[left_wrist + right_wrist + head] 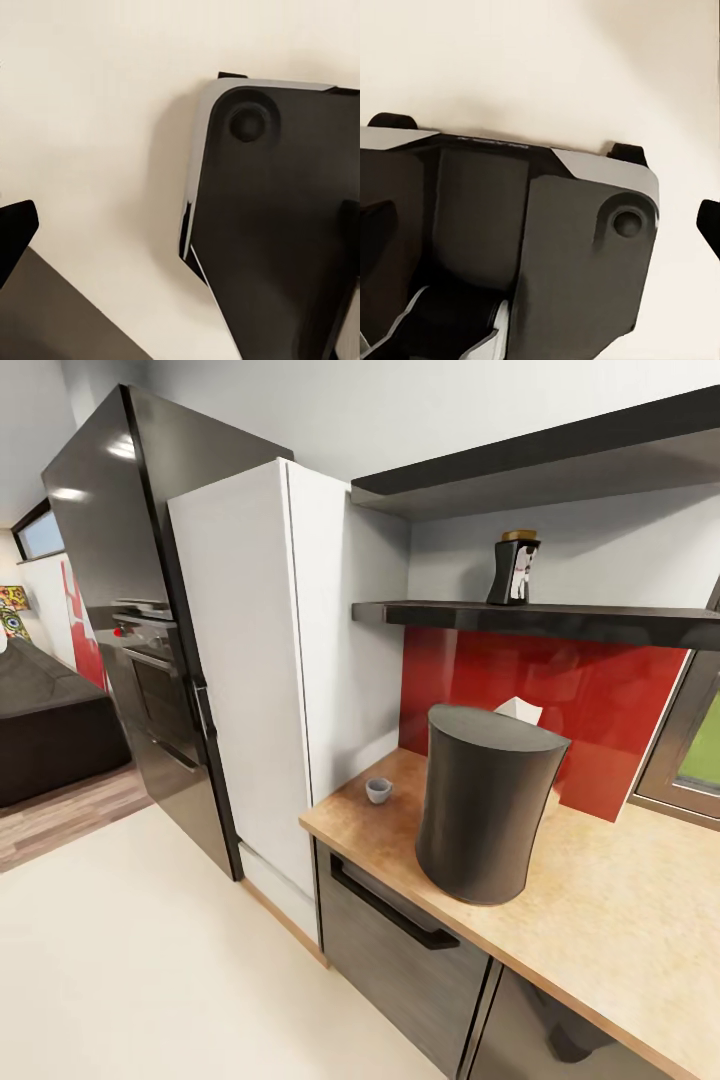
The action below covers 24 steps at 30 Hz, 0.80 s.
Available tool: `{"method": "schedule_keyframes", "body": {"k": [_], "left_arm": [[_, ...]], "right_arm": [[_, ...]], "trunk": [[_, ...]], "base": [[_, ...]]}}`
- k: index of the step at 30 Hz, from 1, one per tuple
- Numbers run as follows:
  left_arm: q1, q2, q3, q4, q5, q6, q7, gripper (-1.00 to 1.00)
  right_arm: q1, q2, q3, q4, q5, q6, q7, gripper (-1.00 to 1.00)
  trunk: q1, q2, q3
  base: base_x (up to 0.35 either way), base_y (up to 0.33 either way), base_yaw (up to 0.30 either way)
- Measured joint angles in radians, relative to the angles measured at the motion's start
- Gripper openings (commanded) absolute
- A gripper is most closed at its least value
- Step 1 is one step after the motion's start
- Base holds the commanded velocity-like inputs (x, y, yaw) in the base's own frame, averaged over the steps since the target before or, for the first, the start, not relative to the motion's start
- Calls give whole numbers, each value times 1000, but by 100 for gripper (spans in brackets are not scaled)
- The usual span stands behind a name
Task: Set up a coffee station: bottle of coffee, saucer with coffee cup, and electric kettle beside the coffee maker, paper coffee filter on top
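Observation:
A tall dark cylindrical coffee maker (487, 805) stands on the wooden countertop (620, 930) near its front edge. A white paper filter (518, 710) peeks out behind it against the red backsplash. A small grey coffee cup (379, 790) sits at the counter's left corner. The coffee bottle (514, 568), dark with a brown cap, stands on the lower black shelf (600, 622). In each wrist view two dark fingertips show at the picture's side edges, one of them over cream floor.
A tall white cabinet (260, 660) and a black oven column (130, 610) stand left of the counter. Dark drawers with a handle (390, 910) sit below it. A window (700, 750) is at right, a dark couch (50, 720) far left. The robot's base (285, 225) (510, 247) is below the arms.

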<state>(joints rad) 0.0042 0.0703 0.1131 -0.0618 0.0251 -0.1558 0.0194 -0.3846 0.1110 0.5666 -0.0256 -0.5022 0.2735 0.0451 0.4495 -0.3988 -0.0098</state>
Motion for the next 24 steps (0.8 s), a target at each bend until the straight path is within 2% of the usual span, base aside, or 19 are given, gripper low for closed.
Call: {"method": "schedule_keyframes", "body": {"k": [1, 10, 24], "left_arm": [[0, 2, 2, 0, 1, -2, 2, 100], [0, -2, 4, 0, 3, -2, 2, 100], [0, 0, 4, 0, 4, -2, 3, 100]], "right_arm": [[0, -4, 0, 0, -5, -25, 3, 100], [3, -6, 0, 1, -5, -29, 4, 100], [14, -5, 0, 0, -5, -30, 3, 100]], "trunk": [[0, 0, 0], [0, 0, 0], [0, 0, 0]], "base": [[0, 0, -227], [0, 9, -267], [1, 280, -273]]}}
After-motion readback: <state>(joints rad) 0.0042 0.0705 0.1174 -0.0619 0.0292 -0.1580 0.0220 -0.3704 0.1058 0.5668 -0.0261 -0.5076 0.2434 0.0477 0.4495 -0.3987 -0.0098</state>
